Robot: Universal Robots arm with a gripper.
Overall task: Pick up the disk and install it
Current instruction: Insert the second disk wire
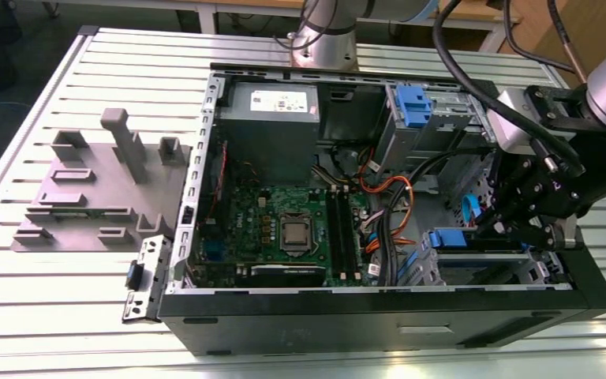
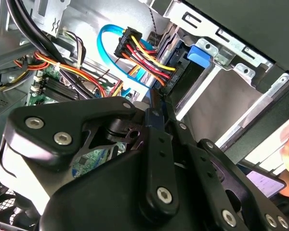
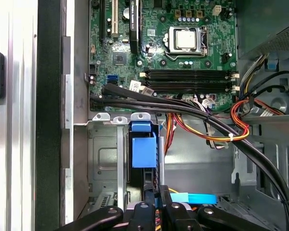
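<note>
Open computer case (image 1: 387, 304) lies on its side on the slatted worktop (image 1: 50, 284). Inside it: motherboard (image 3: 183, 53) with bare CPU (image 3: 185, 38), grey power supply (image 1: 271, 126), bundled cables (image 3: 202, 122), and a metal drive cage (image 3: 103, 159) at the case's front corner.

The disk (image 3: 143, 154) stands on edge in the drive cage slot, blue carrier frame end facing outward, directly ahead of the jaws. In the first wrist view the gripper (image 3: 156, 207) sits just behind the disk's rear edge, jaws drawn close together about that edge; whether they actually grip it cannot be told.

A grey moulded fixture (image 1: 92, 189) lies on the worktop, well apart from the jaws, beyond the case.
</note>
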